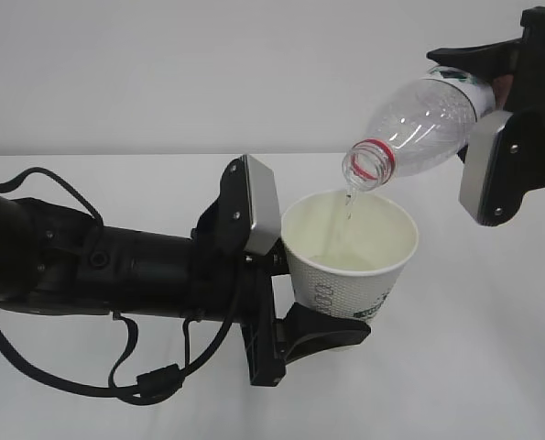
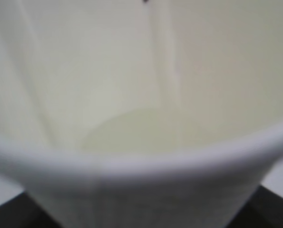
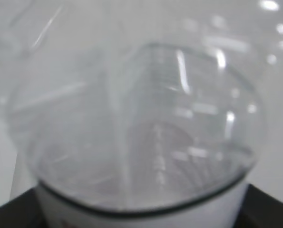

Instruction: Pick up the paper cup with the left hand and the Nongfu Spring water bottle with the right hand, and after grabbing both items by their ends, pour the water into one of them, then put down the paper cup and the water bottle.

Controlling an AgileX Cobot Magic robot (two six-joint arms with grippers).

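Over the white surface (image 1: pixel 492 348), your left claw (image 1: pixel 295 275) clamps the small white tapered paper cup (image 1: pixel 350 252) — your right claw (image 1: pixel 492 119) clamps the tilted clear ribbed plastic bottle (image 1: pixel 419 115), water (image 1: pixel 349 206) streaming into the cup.

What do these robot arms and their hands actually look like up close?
Both are matte black. The left arm is a thick round tube with loose black cables looping above and below it. Its hand, the left hand, has a flat silver-grey plate with small screws and a black curved finger underneath. The right hand has a matching grey plate below and a black finger on top.
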